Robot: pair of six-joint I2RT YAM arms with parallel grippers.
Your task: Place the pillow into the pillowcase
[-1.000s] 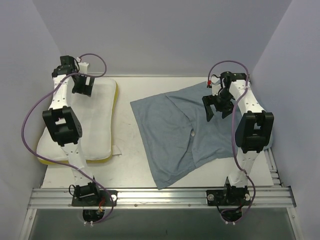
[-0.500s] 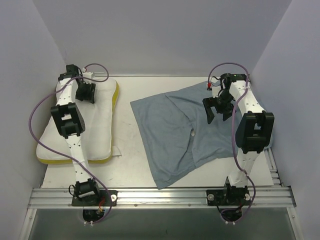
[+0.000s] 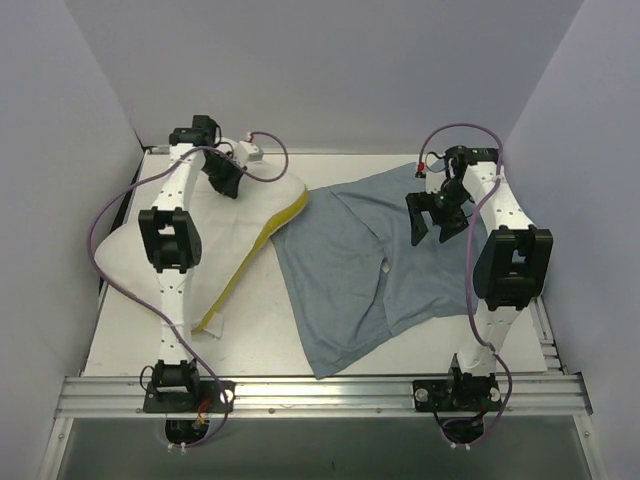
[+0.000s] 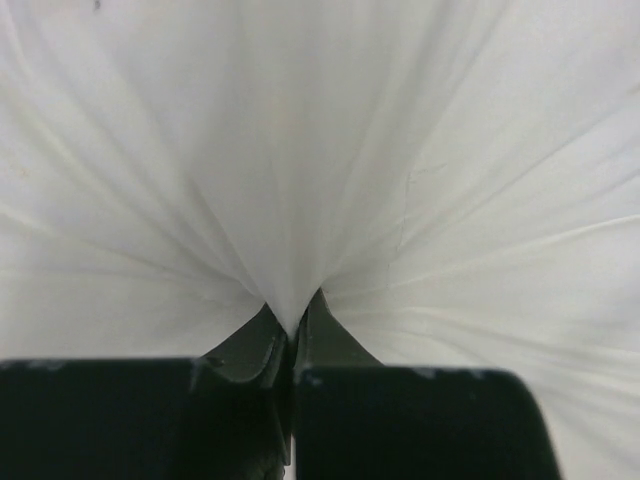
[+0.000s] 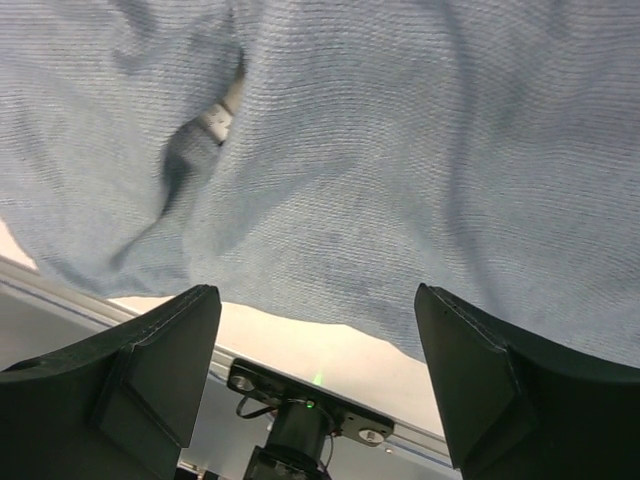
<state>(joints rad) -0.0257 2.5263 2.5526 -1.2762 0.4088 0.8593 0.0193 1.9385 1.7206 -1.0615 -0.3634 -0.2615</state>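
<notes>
Our left gripper is clamped on a pinch of the soft white rectangular pillow with yellow piping, whose far corner meets the left edge of the limp grey-blue cloth pillowcase. Our right gripper hangs spread over that pillowcase's far right part. We judge it should lift one layer of the mouth before we drag the pillow in, low and slow.

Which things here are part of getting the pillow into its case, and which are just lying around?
For the job: soft white pillow with yellow piping, pinched by the left gripper; limp grey-blue cloth pillowcase, under the open right gripper.
Just there: white table; metal front rail.
</notes>
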